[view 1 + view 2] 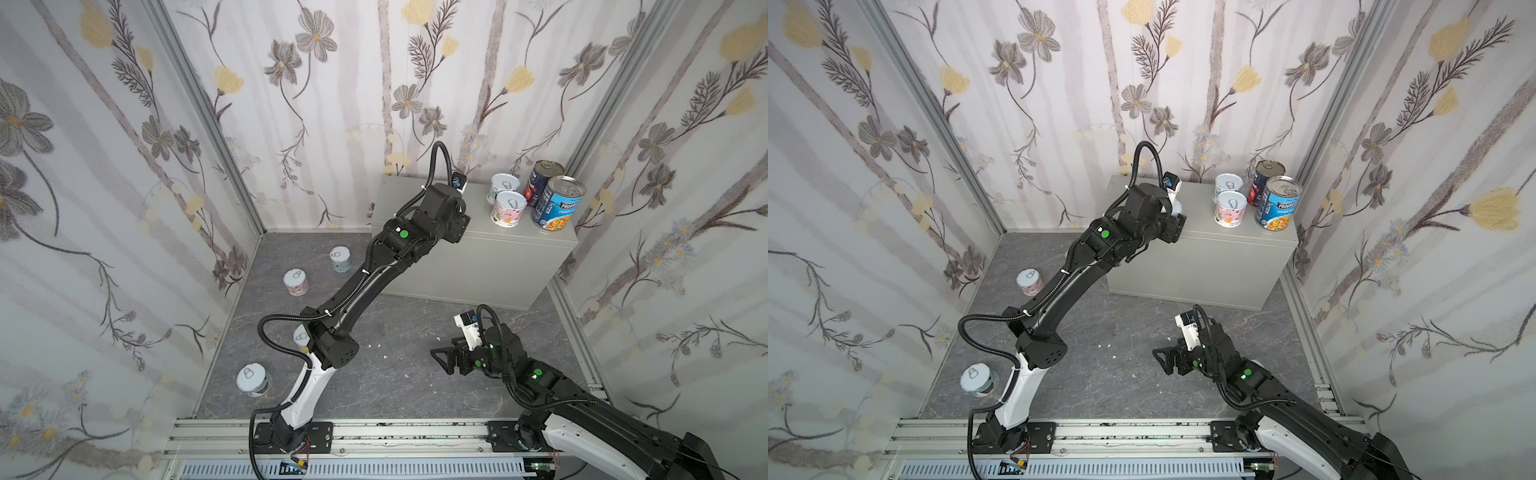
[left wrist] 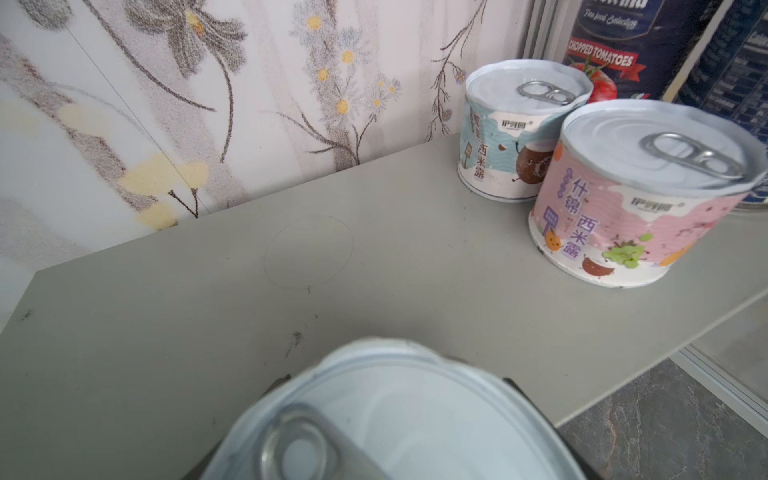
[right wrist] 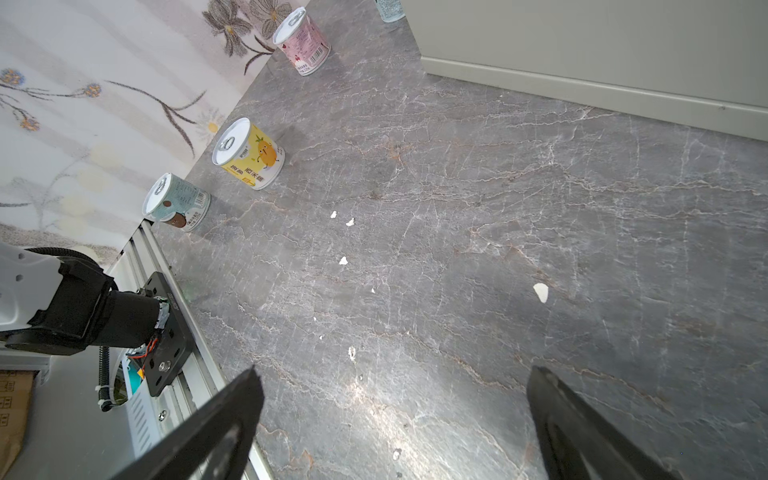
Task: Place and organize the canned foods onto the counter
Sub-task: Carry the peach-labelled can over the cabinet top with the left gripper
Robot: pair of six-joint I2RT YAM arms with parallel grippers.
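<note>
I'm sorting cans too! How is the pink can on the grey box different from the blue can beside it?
The pink can is short; the blue can stands taller. The pink can's label is pastel with fruit; the blue can's is dark blue. Both stand upright on the counter.

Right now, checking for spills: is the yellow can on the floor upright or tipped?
Upright: the yellow can stands on its base on the floor, pull tab on top.

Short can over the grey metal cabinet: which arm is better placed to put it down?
Left. The left claw grips the short white-lidded can over the grey metal cabinet top. The right claw is open, empty, over the dark marbled floor.
</note>
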